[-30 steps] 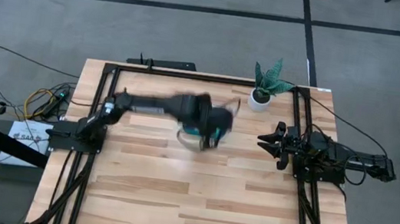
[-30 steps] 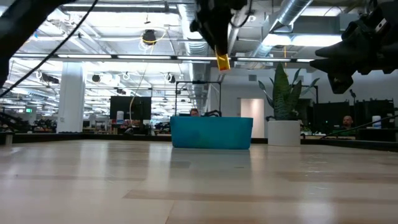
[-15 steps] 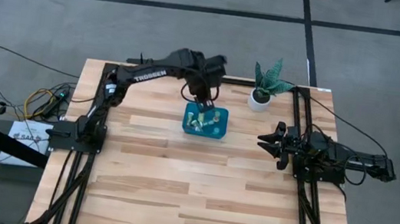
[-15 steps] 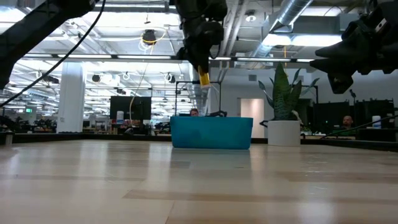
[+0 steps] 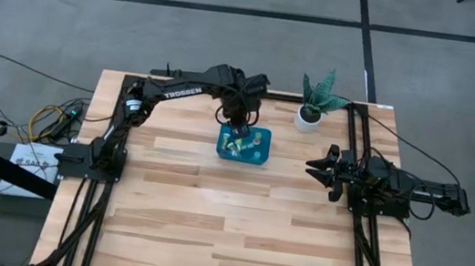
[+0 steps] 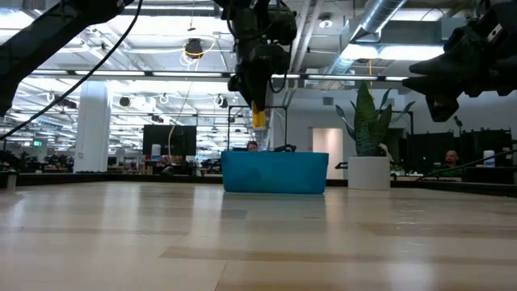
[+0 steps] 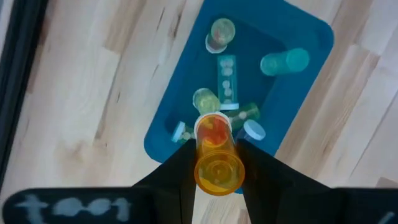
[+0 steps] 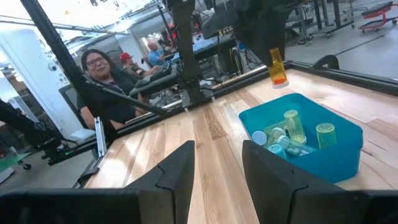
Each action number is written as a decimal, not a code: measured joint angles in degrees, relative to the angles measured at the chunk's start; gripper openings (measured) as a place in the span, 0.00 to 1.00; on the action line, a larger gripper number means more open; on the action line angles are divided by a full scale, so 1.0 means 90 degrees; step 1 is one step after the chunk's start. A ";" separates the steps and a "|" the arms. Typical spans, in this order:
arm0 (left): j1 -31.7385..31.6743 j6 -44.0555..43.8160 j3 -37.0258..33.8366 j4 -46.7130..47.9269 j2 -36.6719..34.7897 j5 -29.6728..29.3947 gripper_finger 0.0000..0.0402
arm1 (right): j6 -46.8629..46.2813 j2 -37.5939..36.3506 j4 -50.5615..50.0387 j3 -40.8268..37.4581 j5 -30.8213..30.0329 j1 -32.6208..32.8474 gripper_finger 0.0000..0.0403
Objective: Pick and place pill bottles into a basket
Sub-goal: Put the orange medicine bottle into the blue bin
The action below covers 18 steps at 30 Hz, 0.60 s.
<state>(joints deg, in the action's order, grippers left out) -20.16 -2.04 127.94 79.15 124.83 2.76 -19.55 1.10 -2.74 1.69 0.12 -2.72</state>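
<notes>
Directly above the shallow teal-blue rectangular plastic basket (image 5: 243, 143), the left pincer (image 7: 217, 163) hangs with its two dark fingers (image 7: 177, 177) clenched on a translucent orange cylindrical pill bottle (image 7: 217, 162). That bottle is clear of the basket, held upright over the end nearer the left arm's base, as the low view shows it hanging above the basket's rim (image 6: 275, 155). Inside the basket lie several other small cylindrical pill bottles (image 7: 224, 71) in green, pale yellow and clear plastic with white or blue caps, mostly on their sides and clustered near one another. The basket rests on the light wooden slatted tabletop (image 5: 206, 230), near a white pot holding a green leafy plant (image 5: 313, 102). Off at the tabletop's right side, the right pincer (image 5: 314, 165) waits, its fingers (image 8: 180, 171) spread apart and grasping nothing, well apart from the basket.
</notes>
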 joint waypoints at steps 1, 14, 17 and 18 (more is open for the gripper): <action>-0.0002 -0.0007 -0.0003 -0.0001 0.0005 0.0000 0.22 | 0.0000 0.0000 0.0000 0.0000 0.0000 0.0000 0.32; 0.0122 -0.0063 0.0003 -0.0377 0.0330 0.0144 0.22 | 0.0000 0.0001 -0.0001 0.0000 0.0000 0.0000 0.32; 0.0129 -0.0063 0.0002 -0.0434 0.0458 0.0162 0.22 | 0.0000 0.0000 0.0000 0.0000 0.0000 0.0002 0.32; 0.0126 -0.0066 0.0002 -0.0443 0.0462 0.0160 0.22 | 0.0000 0.0002 0.0000 0.0000 0.0000 0.0000 0.32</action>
<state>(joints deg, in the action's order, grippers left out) -19.03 -2.63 127.96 75.16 128.99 4.21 -19.55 1.13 -2.75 1.69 0.12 -2.72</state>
